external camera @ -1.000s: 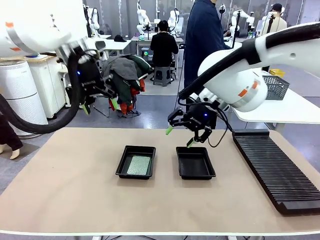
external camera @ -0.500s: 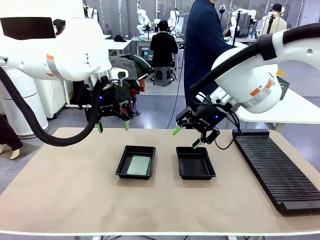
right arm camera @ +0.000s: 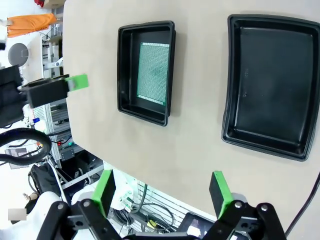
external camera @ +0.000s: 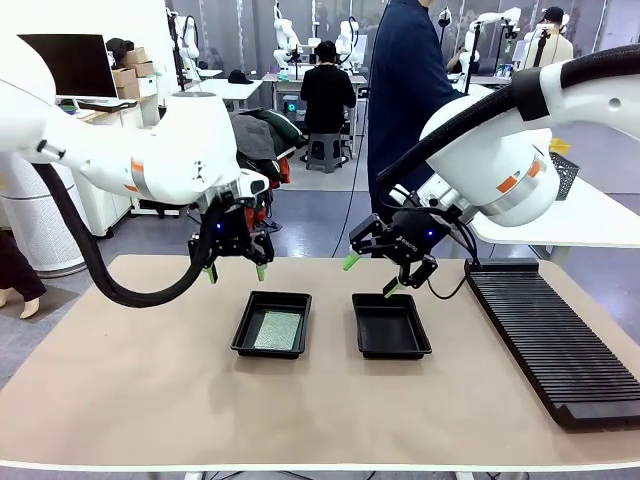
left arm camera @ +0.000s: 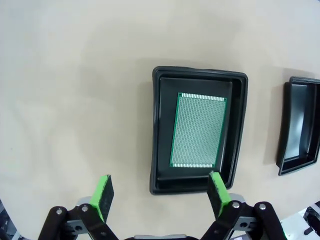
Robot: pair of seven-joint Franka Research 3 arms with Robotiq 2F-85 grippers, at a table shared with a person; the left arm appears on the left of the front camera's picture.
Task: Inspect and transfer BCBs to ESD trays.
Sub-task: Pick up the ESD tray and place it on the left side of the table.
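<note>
Left tool [external camera: 236, 272], wide, has swung in by the loaded tray [external camera: 243, 331]; right tool [external camera: 370, 275], wide, hangs near the empty tray [external camera: 357, 331]; BCB [external camera: 278, 330] pickup seems next.

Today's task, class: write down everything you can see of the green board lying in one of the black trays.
The board is a thin, flat, pale grey-green rectangle, its surface covered by a fine, regular grid of dots. It looks like rigid perforated circuit-board material, whole and unbent. It lies flat on the floor of the black tray on the robot's left, lengthwise along it, with bare floor showing on every side. Only the tray touches it.
</note>
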